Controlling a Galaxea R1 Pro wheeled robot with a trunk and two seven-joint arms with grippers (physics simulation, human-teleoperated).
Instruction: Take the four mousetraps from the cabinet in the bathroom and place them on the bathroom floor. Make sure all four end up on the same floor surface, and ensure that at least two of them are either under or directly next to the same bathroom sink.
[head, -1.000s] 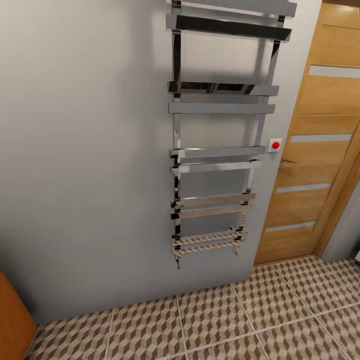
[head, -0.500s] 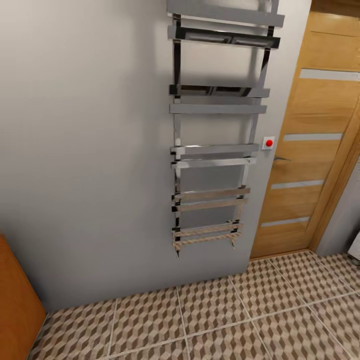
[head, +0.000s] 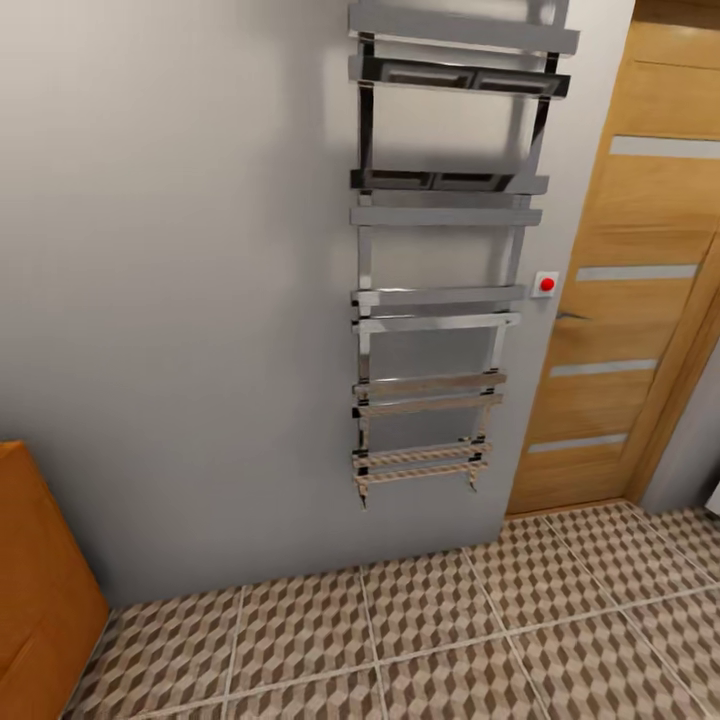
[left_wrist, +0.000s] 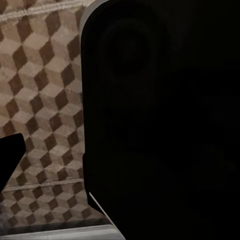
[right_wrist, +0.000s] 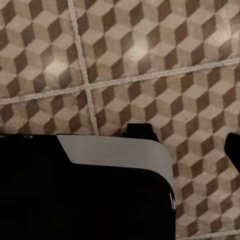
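The cabinet (head: 40, 590) lies off toward the left arm's side, no traps seen; I cannot tell either pincer's opening.

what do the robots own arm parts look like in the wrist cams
In the left wrist view a large matte black body with a rounded top corner and a thin pale grey edge. In the right wrist view a similar black body capped by a light grey curved panel. Both hang over the bathroom floor. No cables or markings are visible.

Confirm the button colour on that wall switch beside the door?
Red, on a white square plate: the wall switch, clearest in the head view.
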